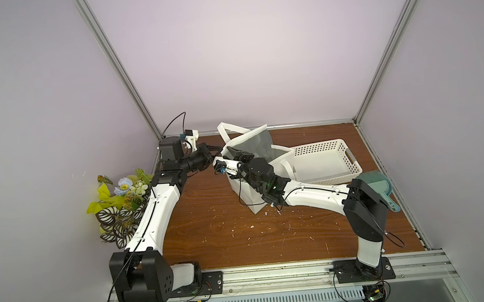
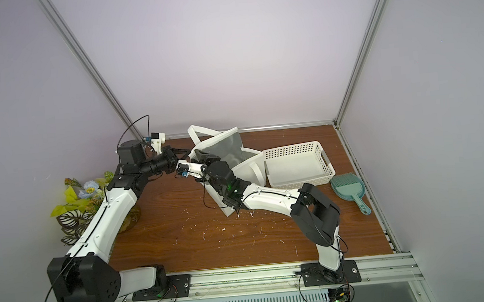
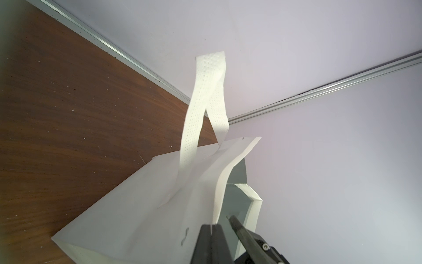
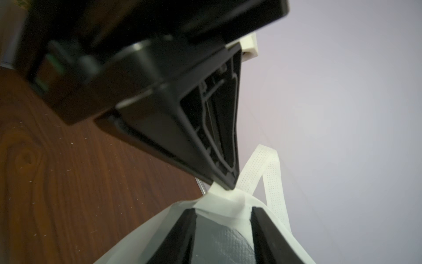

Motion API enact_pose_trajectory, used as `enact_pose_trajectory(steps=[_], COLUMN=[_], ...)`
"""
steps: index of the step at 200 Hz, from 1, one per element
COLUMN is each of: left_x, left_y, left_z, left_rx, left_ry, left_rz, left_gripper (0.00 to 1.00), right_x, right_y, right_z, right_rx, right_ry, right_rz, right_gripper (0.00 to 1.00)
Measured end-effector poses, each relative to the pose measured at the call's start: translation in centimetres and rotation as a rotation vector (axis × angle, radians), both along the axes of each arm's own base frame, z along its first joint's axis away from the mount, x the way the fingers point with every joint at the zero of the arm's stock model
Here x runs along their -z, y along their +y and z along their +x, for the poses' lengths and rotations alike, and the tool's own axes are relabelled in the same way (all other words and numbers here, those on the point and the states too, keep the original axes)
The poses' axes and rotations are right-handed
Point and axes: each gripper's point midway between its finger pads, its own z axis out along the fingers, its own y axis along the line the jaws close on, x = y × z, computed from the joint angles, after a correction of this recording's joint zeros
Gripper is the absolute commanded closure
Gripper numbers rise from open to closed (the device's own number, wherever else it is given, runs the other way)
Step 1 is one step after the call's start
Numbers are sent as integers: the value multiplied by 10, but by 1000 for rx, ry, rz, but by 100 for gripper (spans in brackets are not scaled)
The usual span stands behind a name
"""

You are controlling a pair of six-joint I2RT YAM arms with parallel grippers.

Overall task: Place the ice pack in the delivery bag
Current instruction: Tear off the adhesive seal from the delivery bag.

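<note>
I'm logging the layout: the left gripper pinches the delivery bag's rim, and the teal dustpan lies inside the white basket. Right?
No: both top views show the teal dustpan on the table beside the white basket, not inside it. The left gripper does pinch the rim of the delivery bag.

Your arms (image 1: 153, 213) are white shells between black joint housings, thin black cables (image 1: 184, 115) looping alongside; left gripper (image 3: 212, 225) and right gripper (image 4: 223, 208) are black.

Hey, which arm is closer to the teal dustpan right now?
Right. The right arm bends its elbow just beside the teal dustpan. The left arm is across the table from it, the left gripper shut on the rim of the delivery bag.
</note>
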Motion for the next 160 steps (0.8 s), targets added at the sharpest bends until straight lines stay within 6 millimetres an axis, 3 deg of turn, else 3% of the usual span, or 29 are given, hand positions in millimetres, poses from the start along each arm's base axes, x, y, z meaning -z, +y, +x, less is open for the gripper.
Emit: enact_pose_trajectory(steps=[102, 160], left_x=[1, 0], left_y=[0, 0], left_z=[0, 1], left_rx=[-1, -2], left_ry=[-3, -4], left_rz=[0, -2], left_gripper=[100, 100], right_x=[-7, 5], right_y=[4, 5], right_z=[-2, -10], right_rx=[-4, -17], right_ry=[-31, -25], right_rz=[31, 22], right_gripper=[59, 60])
